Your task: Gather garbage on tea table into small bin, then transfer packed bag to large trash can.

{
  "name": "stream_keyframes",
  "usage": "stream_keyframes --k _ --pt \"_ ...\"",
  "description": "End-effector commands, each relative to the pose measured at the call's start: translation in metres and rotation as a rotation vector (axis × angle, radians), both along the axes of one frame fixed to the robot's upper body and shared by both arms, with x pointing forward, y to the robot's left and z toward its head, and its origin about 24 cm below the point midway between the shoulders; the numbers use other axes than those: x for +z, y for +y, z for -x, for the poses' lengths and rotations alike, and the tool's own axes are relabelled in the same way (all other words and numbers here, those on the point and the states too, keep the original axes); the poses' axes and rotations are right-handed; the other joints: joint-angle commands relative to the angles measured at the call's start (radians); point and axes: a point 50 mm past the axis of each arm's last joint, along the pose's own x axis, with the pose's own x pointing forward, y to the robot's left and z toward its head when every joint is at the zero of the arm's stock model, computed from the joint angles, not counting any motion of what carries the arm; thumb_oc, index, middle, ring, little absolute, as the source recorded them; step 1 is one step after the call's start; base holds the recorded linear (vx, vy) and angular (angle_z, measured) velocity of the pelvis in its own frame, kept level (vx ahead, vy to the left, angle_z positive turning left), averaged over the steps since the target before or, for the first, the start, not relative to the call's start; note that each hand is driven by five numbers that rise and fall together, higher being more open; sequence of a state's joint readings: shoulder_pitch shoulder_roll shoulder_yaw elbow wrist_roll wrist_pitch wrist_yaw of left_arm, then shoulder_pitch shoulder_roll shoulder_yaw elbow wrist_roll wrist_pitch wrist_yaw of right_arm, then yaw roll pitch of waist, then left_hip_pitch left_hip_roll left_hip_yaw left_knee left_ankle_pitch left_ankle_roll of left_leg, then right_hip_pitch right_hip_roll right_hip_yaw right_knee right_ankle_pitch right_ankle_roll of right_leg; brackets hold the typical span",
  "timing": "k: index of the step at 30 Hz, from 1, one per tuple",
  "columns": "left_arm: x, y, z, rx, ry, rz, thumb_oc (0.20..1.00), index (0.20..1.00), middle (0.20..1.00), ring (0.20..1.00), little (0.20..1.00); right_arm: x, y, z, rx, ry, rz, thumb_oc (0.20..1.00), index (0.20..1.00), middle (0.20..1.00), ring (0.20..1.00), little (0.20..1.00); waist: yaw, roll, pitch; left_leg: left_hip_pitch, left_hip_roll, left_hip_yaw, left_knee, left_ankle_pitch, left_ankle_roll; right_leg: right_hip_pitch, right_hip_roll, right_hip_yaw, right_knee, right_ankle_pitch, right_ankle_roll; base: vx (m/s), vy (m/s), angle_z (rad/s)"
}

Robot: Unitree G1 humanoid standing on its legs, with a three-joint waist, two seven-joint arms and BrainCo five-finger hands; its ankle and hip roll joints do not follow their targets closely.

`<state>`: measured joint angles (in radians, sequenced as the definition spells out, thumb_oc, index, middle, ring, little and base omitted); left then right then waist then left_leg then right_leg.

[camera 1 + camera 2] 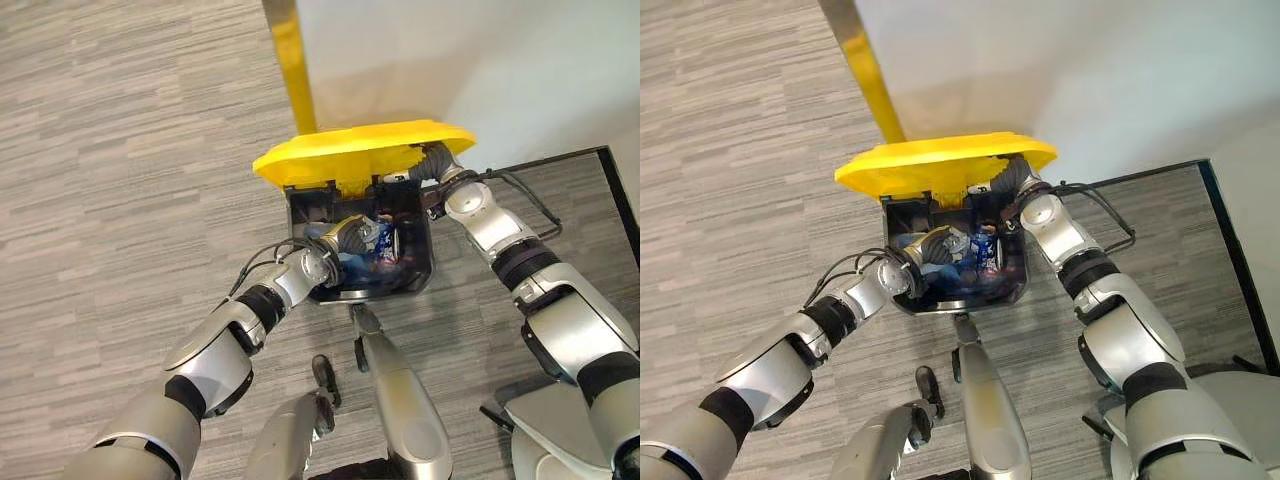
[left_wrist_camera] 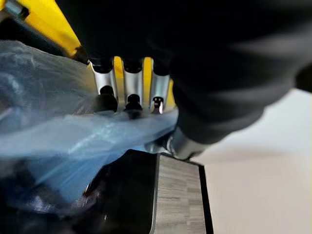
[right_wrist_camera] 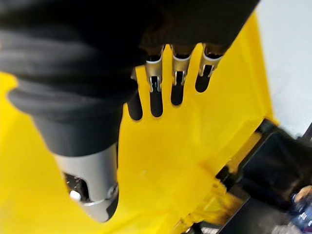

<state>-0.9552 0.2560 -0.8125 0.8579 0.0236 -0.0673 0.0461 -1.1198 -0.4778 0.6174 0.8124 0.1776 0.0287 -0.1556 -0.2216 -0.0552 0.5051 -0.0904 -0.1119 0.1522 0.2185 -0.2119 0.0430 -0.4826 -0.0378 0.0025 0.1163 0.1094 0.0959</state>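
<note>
The large dark trash can (image 1: 424, 278) stands by the wall with its yellow lid (image 1: 360, 150) swung up. My left hand (image 1: 345, 236) reaches down inside the can, its fingers (image 2: 129, 95) and thumb curled on the blue plastic bag (image 2: 73, 141), which sits in the can with dark and blue rubbish (image 1: 385, 245) showing through. At the can's far right corner my right hand (image 1: 436, 160) is under the lid, with straight fingers (image 3: 156, 95) pressed flat against the yellow underside (image 3: 195, 146), keeping it raised.
A white wall (image 1: 450, 60) with a yellow vertical strip (image 1: 290, 60) rises right behind the can. A black floor border (image 1: 560, 157) runs off to the right. Grey striped carpet (image 1: 120, 180) spreads to the left and front.
</note>
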Motion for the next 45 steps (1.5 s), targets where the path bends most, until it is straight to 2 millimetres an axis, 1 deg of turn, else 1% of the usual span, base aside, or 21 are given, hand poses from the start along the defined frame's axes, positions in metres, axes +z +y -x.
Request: stream_keyframes --k 1,6,9,13,16,17,19,22,25,28,30,33,34,35,36,37,38,39,40,41,45 --pt "-0.013 0.003 0.009 0.016 -0.022 0.025 1.000 1.000 1.000 1.000 1.000 0.004 0.012 0.002 0.041 -0.054 -0.041 1.000 1.000 1.000 1.000 1.000 0.043 -0.021 -0.128 0.042 -0.029 -0.006 0.060 -0.144 -0.011 -0.034 -0.046 -0.080 -0.074 0.114 0.069 0.00 -0.041 0.01" --pt "-0.024 0.023 0.006 0.107 -0.027 -0.039 1.000 1.000 1.000 1.000 1.000 0.003 0.013 0.004 0.058 -0.059 -0.056 1.000 1.000 1.000 1.000 1.000 0.053 -0.024 -0.129 0.045 -0.022 0.002 0.045 -0.139 -0.016 -0.028 -0.056 -0.114 -0.083 0.112 0.071 0.00 0.000 0.00" --pt "-0.037 0.042 0.010 0.176 -0.006 -0.043 1.000 1.000 1.000 1.000 1.000 -0.003 0.010 0.008 0.071 -0.058 -0.063 1.000 1.000 1.000 1.000 1.000 0.064 -0.024 -0.135 0.060 -0.022 -0.006 0.037 -0.138 -0.018 -0.017 -0.062 -0.123 -0.088 0.121 0.070 0.00 -0.006 0.03" --pt "-0.065 0.071 0.025 0.295 0.096 0.047 1.000 1.000 1.000 1.000 1.000 -0.021 -0.001 0.017 0.079 -0.027 -0.056 1.000 1.000 1.000 1.000 1.000 0.078 -0.033 -0.157 0.075 -0.022 -0.015 0.037 -0.142 -0.016 0.003 -0.068 -0.133 -0.097 0.126 0.067 0.00 -0.029 0.06" --pt "-0.074 0.079 0.034 0.328 0.131 0.104 1.000 1.000 1.000 1.000 1.000 -0.032 -0.007 0.022 0.073 -0.005 -0.058 1.000 1.000 1.000 1.000 1.000 0.085 -0.037 -0.167 0.084 -0.022 -0.017 0.037 -0.145 -0.014 0.015 -0.070 -0.138 -0.103 0.127 0.066 -0.02 -0.018 0.13" --pt "-0.081 0.088 0.047 0.361 0.154 0.203 1.000 1.000 1.000 1.000 1.000 -0.046 -0.012 0.030 0.074 0.018 -0.056 1.000 1.000 1.000 1.000 1.000 0.100 -0.046 -0.180 0.093 -0.022 -0.020 0.042 -0.151 -0.010 0.033 -0.076 -0.148 -0.109 0.130 0.066 -0.03 -0.032 0.11" --pt "-0.081 0.097 0.058 0.371 0.153 0.278 1.000 1.000 1.000 1.000 1.000 -0.062 -0.019 0.038 0.065 0.049 -0.078 1.000 1.000 1.000 1.000 1.000 0.117 -0.052 -0.192 0.108 -0.023 -0.027 0.046 -0.155 -0.006 0.050 -0.082 -0.154 -0.113 0.134 0.070 -0.06 -0.026 0.11" --pt "-0.082 0.103 0.066 0.379 0.167 0.340 1.000 1.000 1.000 1.000 1.000 -0.074 -0.023 0.044 0.061 0.076 -0.090 1.000 1.000 1.000 1.000 1.000 0.125 -0.056 -0.197 0.118 -0.025 -0.032 0.051 -0.159 -0.004 0.064 -0.088 -0.156 -0.117 0.138 0.072 -0.05 -0.008 0.03" --pt "-0.086 0.121 0.079 0.423 0.190 0.415 1.000 1.000 1.000 1.000 1.000 -0.090 -0.030 0.053 0.047 0.116 -0.096 1.000 1.000 1.000 1.000 1.000 0.138 -0.060 -0.202 0.130 -0.034 -0.042 0.063 -0.163 0.002 0.085 -0.098 -0.159 -0.127 0.147 0.078 -0.05 -0.003 0.03" --pt "-0.099 0.149 0.100 0.517 0.233 0.453 1.000 1.000 1.000 1.000 1.000 -0.108 -0.039 0.064 0.028 0.161 -0.090 1.000 1.000 1.000 1.000 1.000 0.155 -0.066 -0.206 0.139 -0.051 -0.049 0.080 -0.167 0.010 0.108 -0.112 -0.168 -0.136 0.165 0.090 -0.08 0.017 0.04" --pt "-0.125 0.194 0.137 0.708 0.315 0.460 1.000 1.000 1.000 1.000 1.000 -0.136 -0.056 0.084 -0.017 0.240 -0.109 1.000 1.000 1.000 1.000 1.000 0.175 -0.073 -0.207 0.137 -0.083 -0.053 0.098 -0.154 0.030 0.129 -0.129 -0.172 -0.130 0.190 0.117 -0.16 0.098 0.06" --pt "-0.139 0.218 0.162 0.824 0.365 0.447 1.000 1.000 1.000 1.000 1.000 -0.152 -0.068 0.098 -0.048 0.294 -0.115 1.000 1.000 1.000 1.000 1.000 0.177 -0.068 -0.216 0.153 -0.085 -0.045 0.056 -0.124 0.035 0.124 -0.142 -0.205 -0.098 0.195 0.130 -0.09 0.088 -0.05" --pt "-0.143 0.225 0.170 0.863 0.375 0.443 1.000 1.000 1.000 1.000 1.000 -0.159 -0.072 0.103 -0.065 0.315 -0.114 1.000 1.000 1.000 1.000 1.000 0.174 -0.065 -0.213 0.159 -0.083 -0.039 0.036 -0.106 0.035 0.115 -0.149 -0.211 -0.067 0.226 0.143 -0.07 0.074 -0.08" --pt "-0.148 0.231 0.179 0.906 0.389 0.452 1.000 1.000 1.000 1.000 1.000 -0.168 -0.076 0.110 -0.082 0.346 -0.122 1.000 1.000 1.000 1.000 1.000 0.176 -0.050 -0.207 0.158 -0.067 -0.036 0.025 -0.089 0.035 0.112 -0.143 -0.218 -0.028 0.215 0.149 -0.10 0.066 -0.30" --pt "-0.150 0.232 0.182 0.921 0.397 0.457 1.000 1.000 1.000 1.000 1.000 -0.171 -0.077 0.112 -0.084 0.356 -0.127 1.000 1.000 1.000 1.000 1.000 0.175 -0.052 -0.209 0.153 -0.066 -0.033 0.015 -0.076 0.035 0.114 -0.148 -0.222 -0.018 0.203 0.146 -0.13 0.060 -0.45" --pt "-0.153 0.235 0.185 0.938 0.409 0.449 1.000 1.000 1.000 1.000 1.000 -0.179 -0.081 0.118 -0.101 0.381 -0.134 1.000 1.000 1.000 1.000 1.000 0.175 -0.040 -0.211 0.145 -0.055 -0.033 0.005 -0.061 0.034 0.119 -0.147 -0.217 0.022 0.153 0.132 -0.19 0.046 -0.44" --pt "-0.157 0.238 0.192 0.960 0.432 0.445 1.000 1.000 1.000 1.000 1.000 -0.195 -0.089 0.131 -0.142 0.431 -0.154 1.000 1.000 1.000 1.000 1.000 0.180 -0.018 -0.216 0.119 -0.029 -0.032 -0.003 -0.037 0.031 0.133 -0.121 -0.164 0.134 0.046 0.090 -0.19 0.037 -0.24" --pt "-0.157 0.240 0.192 0.965 0.438 0.439 1.000 1.000 1.000 1.000 1.000 -0.200 -0.093 0.136 -0.160 0.451 -0.163 1.000 1.000 1.000 1.000 1.000 0.182 -0.010 -0.220 0.109 -0.016 -0.034 -0.013 -0.026 0.031 0.133 -0.109 -0.130 0.194 0.011 0.074 -0.14 0.014 -0.06" --pt "-0.157 0.240 0.192 0.965 0.437 0.439 1.000 1.000 1.000 1.000 1.000 -0.200 -0.093 0.136 -0.160 0.451 -0.163 1.000 1.000 1.000 1.000 1.000 0.183 -0.013 -0.222 0.106 -0.019 -0.034 -0.014 -0.023 0.031 0.130 -0.110 -0.128 0.193 0.013 0.073 -0.01 -0.099 -0.06" --pt "-0.161 0.241 0.198 0.979 0.456 0.428 1.000 1.000 1.000 1.000 1.000 -0.218 -0.103 0.152 -0.220 0.515 -0.192 1.000 1.000 1.000 1.000 1.000 0.192 -0.014 -0.245 0.088 -0.003 -0.036 -0.030 -0.011 0.015 0.216 -0.090 -0.078 0.140 -0.047 0.053 0.03 -0.131 0.03" --pt "-0.163 0.242 0.201 0.995 0.467 0.438 1.000 1.000 1.000 1.000 1.000 -0.232 -0.106 0.161 -0.250 0.571 -0.193 1.000 1.000 1.000 1.000 1.000 0.197 -0.017 -0.261 0.077 0.018 -0.013 -0.042 0.000 0.006 0.232 -0.077 -0.084 0.079 -0.042 0.052 0.04 -0.094 -0.25"
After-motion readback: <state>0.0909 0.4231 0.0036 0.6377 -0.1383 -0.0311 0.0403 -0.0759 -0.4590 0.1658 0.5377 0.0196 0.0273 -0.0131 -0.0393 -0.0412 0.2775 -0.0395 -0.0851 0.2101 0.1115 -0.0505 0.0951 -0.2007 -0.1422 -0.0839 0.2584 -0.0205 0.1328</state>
